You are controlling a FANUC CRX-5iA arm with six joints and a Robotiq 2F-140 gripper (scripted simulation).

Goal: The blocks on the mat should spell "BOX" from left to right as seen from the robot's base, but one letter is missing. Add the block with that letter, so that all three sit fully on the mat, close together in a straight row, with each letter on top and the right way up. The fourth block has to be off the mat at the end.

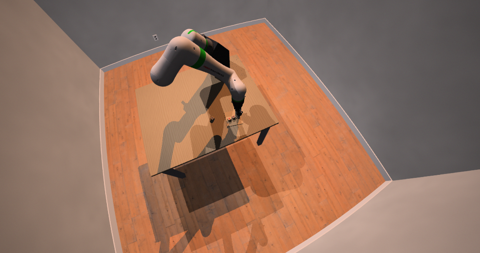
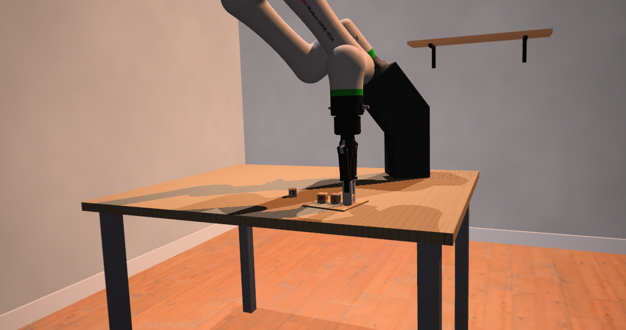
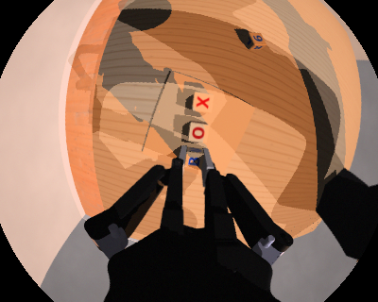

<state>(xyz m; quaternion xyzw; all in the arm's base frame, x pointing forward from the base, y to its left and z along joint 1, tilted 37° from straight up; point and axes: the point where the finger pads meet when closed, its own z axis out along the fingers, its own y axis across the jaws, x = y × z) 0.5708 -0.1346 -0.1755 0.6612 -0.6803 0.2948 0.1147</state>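
B block [image 3: 194, 161] clamped in my gripper [image 1: 238, 115] [image 2: 348, 199] [image 3: 194, 155], at the mat [image 1: 235, 124] [image 2: 358, 203] [image 3: 164, 109], beside O block [image 1: 233, 117] [image 2: 335, 198] [image 3: 197, 132]; can't tell if it touches down. X block [image 1: 229, 119] [image 2: 322, 197] [image 3: 202, 102] beyond O, fourth block [image 1: 212, 119] [image 2: 292, 192] [image 3: 256, 41] off-mat.

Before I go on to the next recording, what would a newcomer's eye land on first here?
Probably the big white arm with green bands, reaching over the wooden table from its black pedestal. Next, in the wrist view, the cube-shaped block with a red X and the one with a dark red O, in a row with the blue-lettered B block between the pincer's fingers.
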